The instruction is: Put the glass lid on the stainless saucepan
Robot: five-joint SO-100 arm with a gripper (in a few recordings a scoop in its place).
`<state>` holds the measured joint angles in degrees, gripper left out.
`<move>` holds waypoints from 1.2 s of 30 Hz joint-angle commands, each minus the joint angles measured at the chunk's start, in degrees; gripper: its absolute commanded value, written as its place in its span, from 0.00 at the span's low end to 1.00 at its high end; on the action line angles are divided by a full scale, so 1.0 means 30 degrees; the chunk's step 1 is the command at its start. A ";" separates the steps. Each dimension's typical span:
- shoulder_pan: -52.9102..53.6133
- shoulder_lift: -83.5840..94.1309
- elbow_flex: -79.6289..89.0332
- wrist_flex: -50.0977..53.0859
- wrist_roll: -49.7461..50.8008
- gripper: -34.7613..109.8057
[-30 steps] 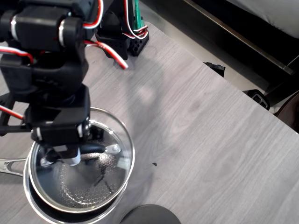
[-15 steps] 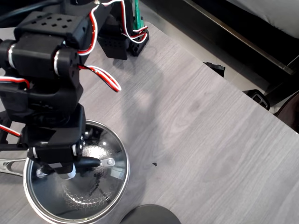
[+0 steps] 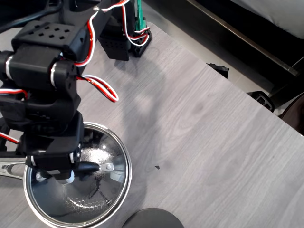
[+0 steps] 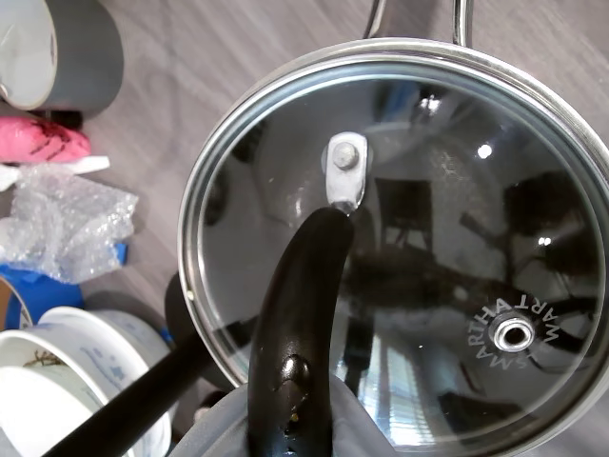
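Glass lid (image 3: 90, 190) sits over the stainless saucepan (image 3: 124, 183) at the worktop's (image 3: 199, 137) 8 o'clock corner in the overhead view, rims apparently matched all round. Pincer (image 3: 71, 172) is clamped across the lid's black bar handle (image 4: 300, 324), near its middle. Judged: lid is stiff, fairly heavy, slick and breakable; the bar is the only safe hold, so the release should be gentle.

In the overhead view the black, box-jointed arm with red and white wires reaches down from the top left, its wrist bent steeply downward. The 2-finger gripper (image 3: 66, 175) points down at a slant, its jaws closed around the black bar handle of the round clear glass lid (image 3: 102, 190)
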<state>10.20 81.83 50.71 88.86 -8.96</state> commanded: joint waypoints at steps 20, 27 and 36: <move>0.0117 0.2871 -0.1289 0.1348 -0.0146 0.33; -0.1289 0.7939 0.0820 0.3398 0.1025 0.33; -0.7090 2.7393 2.6631 -0.5508 0.3516 0.24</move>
<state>-1.85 123.49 78.40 90.26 -0.26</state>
